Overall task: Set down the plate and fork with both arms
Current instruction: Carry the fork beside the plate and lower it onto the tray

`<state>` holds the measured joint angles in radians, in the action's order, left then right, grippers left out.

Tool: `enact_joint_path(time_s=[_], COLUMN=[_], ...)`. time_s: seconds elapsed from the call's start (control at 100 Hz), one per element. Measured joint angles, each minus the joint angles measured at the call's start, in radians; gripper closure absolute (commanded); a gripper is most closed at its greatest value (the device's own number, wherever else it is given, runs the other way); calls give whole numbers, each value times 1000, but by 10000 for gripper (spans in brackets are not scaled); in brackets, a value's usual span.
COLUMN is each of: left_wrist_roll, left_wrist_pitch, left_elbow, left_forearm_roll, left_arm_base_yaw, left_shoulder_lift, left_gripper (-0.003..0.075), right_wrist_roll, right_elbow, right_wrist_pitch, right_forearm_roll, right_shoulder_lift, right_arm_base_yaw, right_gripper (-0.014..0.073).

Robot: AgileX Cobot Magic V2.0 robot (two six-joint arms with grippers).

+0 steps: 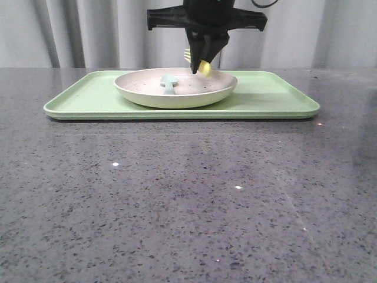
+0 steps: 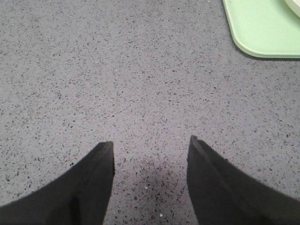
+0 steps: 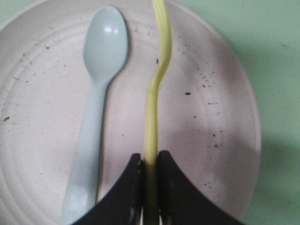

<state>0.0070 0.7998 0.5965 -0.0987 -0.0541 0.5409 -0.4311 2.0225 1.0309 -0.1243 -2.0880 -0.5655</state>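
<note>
Bench (image 1: 188,206): we see bare speckled grey stone, frame bottom.
Left fingers (image 2: 151,154): spread apart, empty.
Right fingers (image 3: 149,164): clamped on the yellow fork (image 3: 157,93), frame centre.
Plate (image 1: 141,94): on green tray (image 1: 277,97), upper centre, holding pale blue spoon (image 1: 169,82).

- The fork (image 3: 157,89) has its tines cut off by the right wrist view's edge.
- The plate (image 2: 295,4) shows only a sliver in the left wrist view.

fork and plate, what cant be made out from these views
- Fork tines: cut off by the edge in the right wrist view; small and partly behind the right pincer in the front view.
- Spoon handle: hidden by the plate rim in the front view.
- Left pincer: outside the front view, so its place over the table is unclear.
</note>
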Motion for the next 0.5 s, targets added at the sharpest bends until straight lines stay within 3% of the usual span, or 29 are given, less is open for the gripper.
enact_joint_path(time_s=[0.5], left_wrist_roll=[0], left_wrist_pitch=[0], left_elbow=[0], left_forearm_roll=[0], left_arm_base_yaw=[0], left_shoulder_lift=[0], left_gripper=[365], right_wrist_roll=[49], right_elbow=[7], right_wrist_pitch=[108], right_forearm_roll=[-19], right_shoulder_lift=[101], right_arm_base_yaw=[137], right_gripper=[632])
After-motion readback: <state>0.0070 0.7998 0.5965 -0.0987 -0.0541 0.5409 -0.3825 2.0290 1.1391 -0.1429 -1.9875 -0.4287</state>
